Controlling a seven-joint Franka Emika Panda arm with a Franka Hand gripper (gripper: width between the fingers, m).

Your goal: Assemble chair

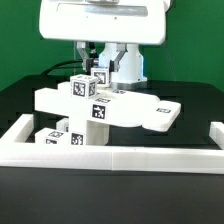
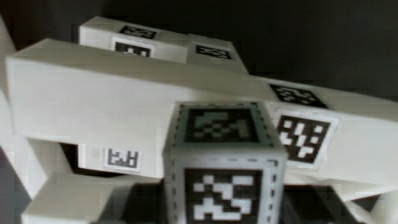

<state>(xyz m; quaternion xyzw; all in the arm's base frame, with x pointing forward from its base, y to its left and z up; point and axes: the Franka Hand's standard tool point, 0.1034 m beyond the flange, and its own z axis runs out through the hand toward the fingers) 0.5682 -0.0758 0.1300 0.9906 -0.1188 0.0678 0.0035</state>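
White chair parts (image 1: 100, 105) stacked centre frame, tagged block on top, border wall (image 1: 110, 156) along lower frame, arm (image 1: 100, 25) above.

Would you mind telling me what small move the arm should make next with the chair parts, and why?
Probably opening the fingers to release the tagged leg. That leg stands upright on the seat plate, and the gripper is closed on it. The fingers still hold it, so I would open first.

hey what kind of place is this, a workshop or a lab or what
Probably a robotics lab bench: a black table fenced by a low white border wall, a green backdrop, and white chair parts with square tag markers.
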